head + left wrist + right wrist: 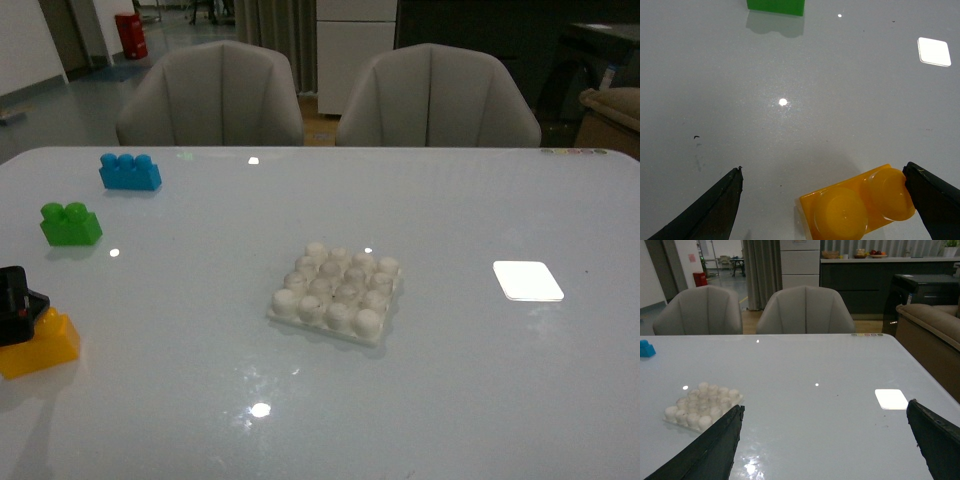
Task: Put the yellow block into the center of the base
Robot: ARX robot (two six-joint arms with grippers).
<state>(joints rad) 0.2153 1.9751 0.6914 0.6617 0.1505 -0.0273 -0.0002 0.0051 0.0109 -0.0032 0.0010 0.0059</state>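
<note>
the glossy pale table [480, 200] filled most of the front view, dotted with lamp glints, and two padded grey chairs [210, 95] stood behind it. the base [336, 291] sat around mid-table: a white square plate with a four-by-four grid of rounded studs, turned slightly askew to the table edge. a flat bright white square [528, 281] lay to its right, well apart. at far left were a blue brick [130, 172] with three studs and, nearer, a green brick [70, 224] with two.

the yellow block [40, 345] was at the near left edge, well apart from the base. its studs were up and its long axis ran roughly left-right, the right end swung a bit away from the robot. it looked like smooth shiny plastic. the left gripper [15, 305] hid part of it in front, and the left wrist frame cut off its edge.

the left gripper's jaws were spread wide. one finger [930, 200] touched the block's end stud and the other stood clear. the right gripper [825, 405] was spread too, holding nothing.
</note>
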